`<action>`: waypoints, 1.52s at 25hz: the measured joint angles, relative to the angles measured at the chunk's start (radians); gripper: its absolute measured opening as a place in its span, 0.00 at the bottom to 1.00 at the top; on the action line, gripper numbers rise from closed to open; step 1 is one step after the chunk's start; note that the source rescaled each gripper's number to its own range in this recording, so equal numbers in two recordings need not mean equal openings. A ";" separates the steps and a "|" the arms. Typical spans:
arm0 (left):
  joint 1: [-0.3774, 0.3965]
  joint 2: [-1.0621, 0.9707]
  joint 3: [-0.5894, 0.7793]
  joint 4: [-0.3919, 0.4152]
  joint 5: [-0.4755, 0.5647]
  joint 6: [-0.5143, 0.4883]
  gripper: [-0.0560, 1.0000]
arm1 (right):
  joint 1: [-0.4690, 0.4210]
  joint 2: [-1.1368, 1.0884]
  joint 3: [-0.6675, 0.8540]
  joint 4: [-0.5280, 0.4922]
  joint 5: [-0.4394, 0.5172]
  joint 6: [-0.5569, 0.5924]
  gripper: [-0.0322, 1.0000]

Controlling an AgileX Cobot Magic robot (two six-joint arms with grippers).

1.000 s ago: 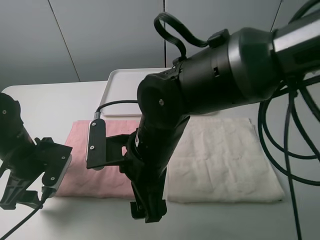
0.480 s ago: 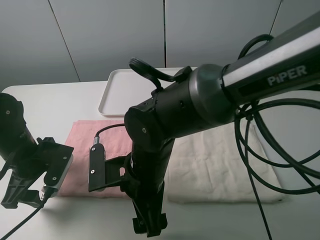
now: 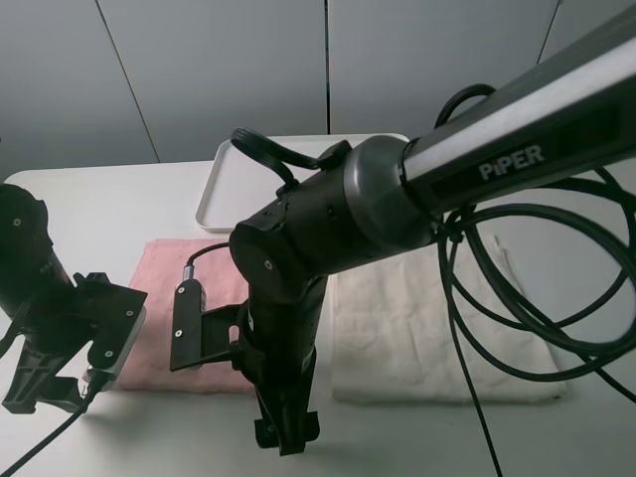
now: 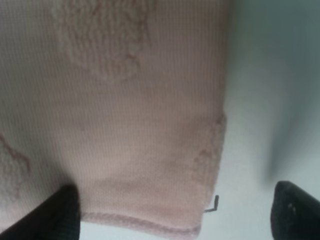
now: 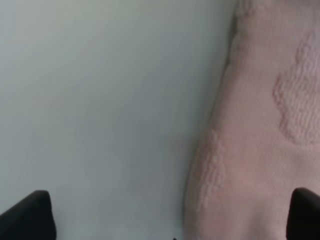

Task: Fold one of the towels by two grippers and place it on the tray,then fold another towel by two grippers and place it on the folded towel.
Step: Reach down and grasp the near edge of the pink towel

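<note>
Left gripper point(image 4: 177, 215): fingers spread wide, empty, straddling pink towel point(image 4: 135, 115) corner.
Right gripper point(image 5: 165, 215): spread wide, empty, straddling its opposite edge.
Cream towel point(image 3: 417, 318): flat, just beyond Right gripper.
Tray point(image 3: 248, 174): farther out, past both towels.

From up high and behind the two arms, one camera looks down and forward across the tabletop point(image 3: 99, 199) toward the grey wall point(image 3: 219, 70), the right arm point(image 3: 328, 219) looming close to its lens. Each wrist camera stares straight down from very near, blurred. All three views share the pink towel point(image 3: 214, 283) point(image 4: 125, 115) point(image 5: 270, 150) at its near edge.
</note>
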 joint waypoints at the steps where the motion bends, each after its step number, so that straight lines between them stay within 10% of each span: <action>1: 0.000 0.000 0.000 0.000 0.000 0.000 0.99 | 0.000 0.009 0.000 -0.010 0.000 0.016 1.00; 12: 0.000 0.000 0.000 0.000 0.000 0.000 0.99 | 0.000 0.034 -0.002 -0.026 0.000 0.084 0.99; 30: 0.000 0.000 -0.002 0.000 0.000 0.000 0.99 | 0.000 0.036 -0.002 -0.176 -0.059 0.274 0.08; 38: 0.000 0.000 -0.002 0.000 -0.004 0.000 0.99 | 0.000 0.036 -0.002 -0.192 -0.059 0.298 0.04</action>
